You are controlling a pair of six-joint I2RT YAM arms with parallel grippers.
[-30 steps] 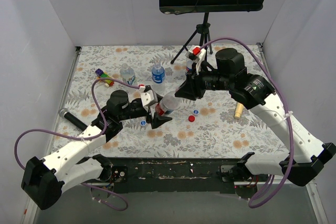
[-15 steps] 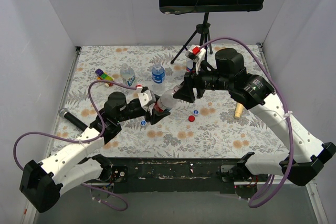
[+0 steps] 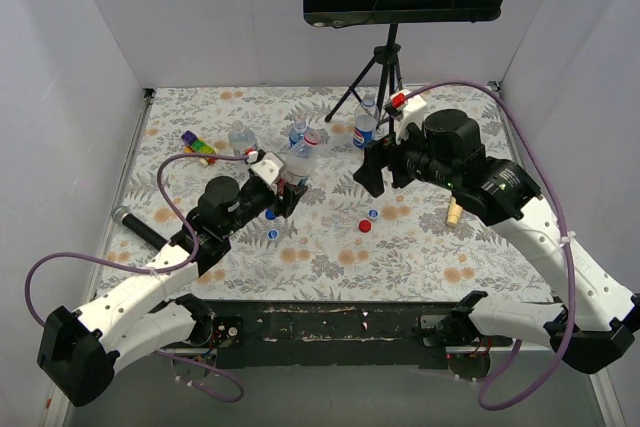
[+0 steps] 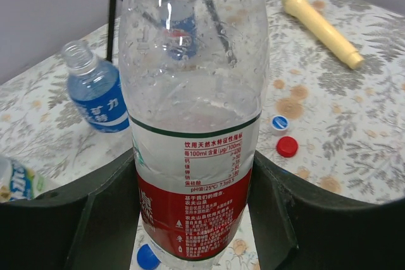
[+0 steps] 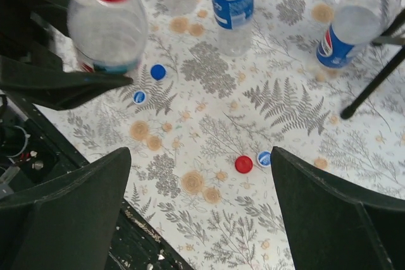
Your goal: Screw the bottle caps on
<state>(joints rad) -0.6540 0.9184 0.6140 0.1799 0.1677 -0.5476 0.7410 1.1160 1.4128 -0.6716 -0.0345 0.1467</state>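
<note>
We note left fingers (image 4: 95,219) gripping the uncapped, red-labelled bottle (image 4: 193,124), left of centre in the top view. Right fingers (image 5: 63,213) spread, empty. Red cap (image 3: 365,227) lies mid-frame on the surface (image 3: 450,267).

Only properly readable print is on the red-label bottle (image 4: 193,156) filling the middle of the left wrist view. Its pale upper band is headed 饮用天然水特征性指标, then 每100ml含量(μg/100ml), then a little table of figures too fine to make out. The white print on the red part below is also too small. The blue-label bottle (image 4: 95,93) at upper left has bold white characters, cut off by the curve. In the right wrist view, upper right, the bottle with the round logo (image 5: 354,26) shows a red-white-blue globe, no legible words.
</note>
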